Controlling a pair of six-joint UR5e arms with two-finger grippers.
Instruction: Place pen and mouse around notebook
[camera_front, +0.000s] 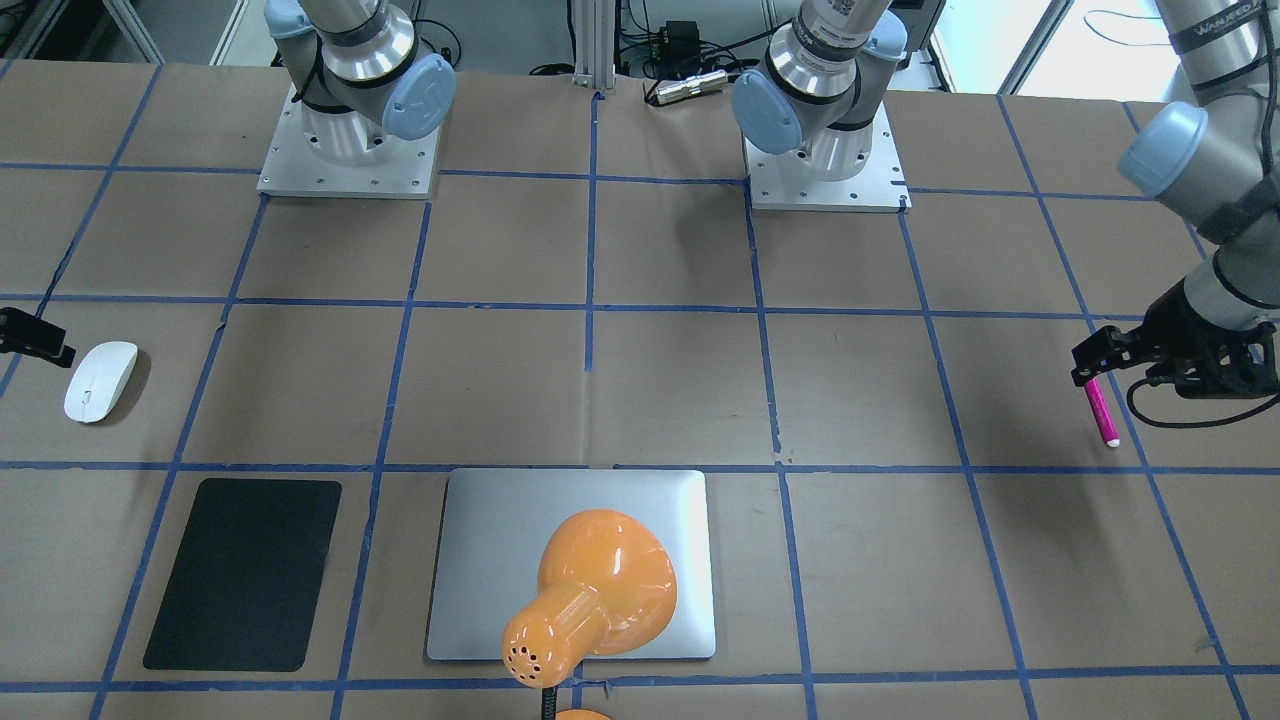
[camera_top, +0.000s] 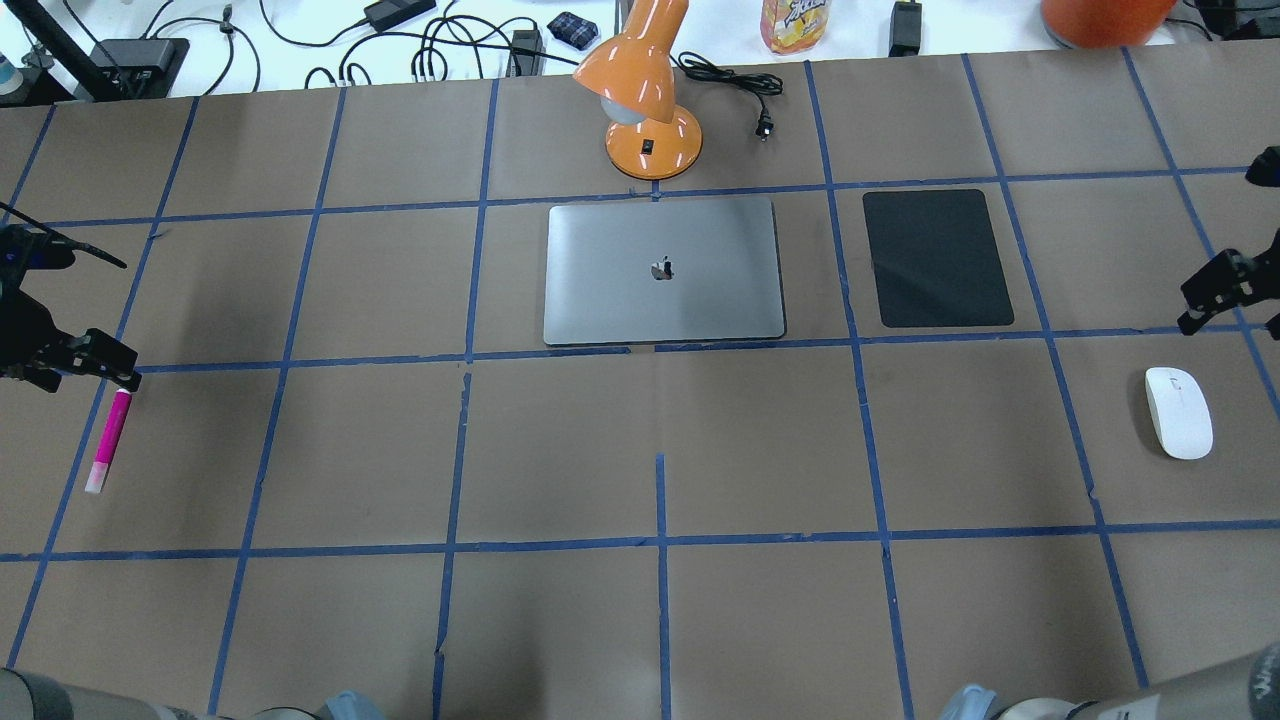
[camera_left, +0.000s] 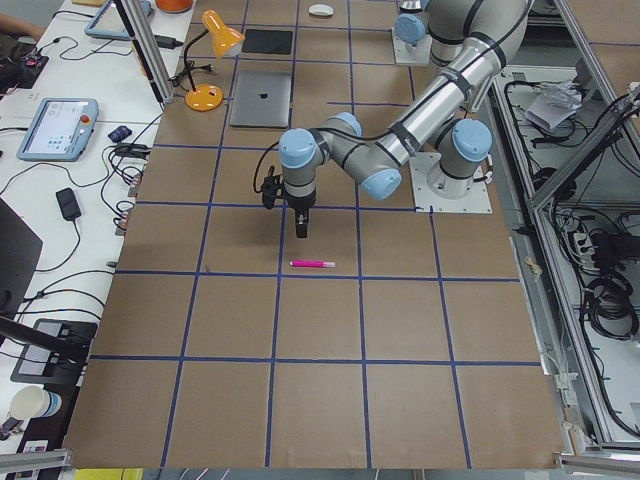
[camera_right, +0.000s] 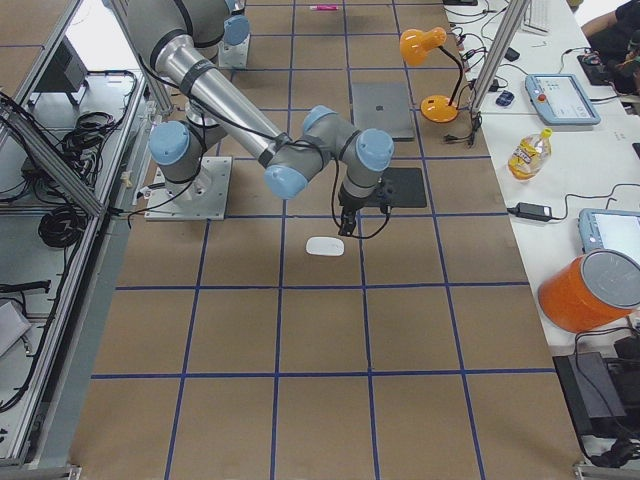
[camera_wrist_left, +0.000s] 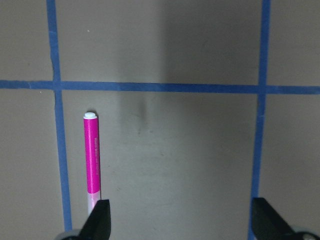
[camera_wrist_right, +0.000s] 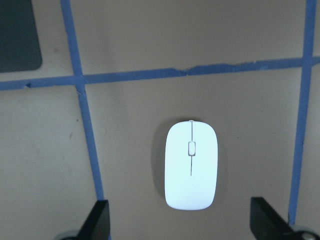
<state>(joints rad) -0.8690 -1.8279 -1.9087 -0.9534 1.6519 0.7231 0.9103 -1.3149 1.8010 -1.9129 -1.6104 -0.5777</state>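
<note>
The magenta pen (camera_top: 108, 440) lies flat on the brown table at its far left, also seen in the front view as the pen (camera_front: 1102, 412). My left gripper (camera_wrist_left: 182, 225) hovers open just above it; the pen (camera_wrist_left: 91, 155) lies by the left finger, not between the fingers. The white mouse (camera_top: 1178, 412) rests at the far right. My right gripper (camera_wrist_right: 182, 225) is open above the mouse (camera_wrist_right: 191, 165), which sits just ahead of the fingers. The silver notebook (camera_top: 600, 290) lies closed in the middle back, far from both.
An orange desk lamp (camera_top: 645, 110) stands behind the notebook, its shade hanging over the lid. A black mat (camera_top: 935, 257) lies to the notebook's right. Both arm bases (camera_front: 350, 150) sit at the robot's edge of the table.
</note>
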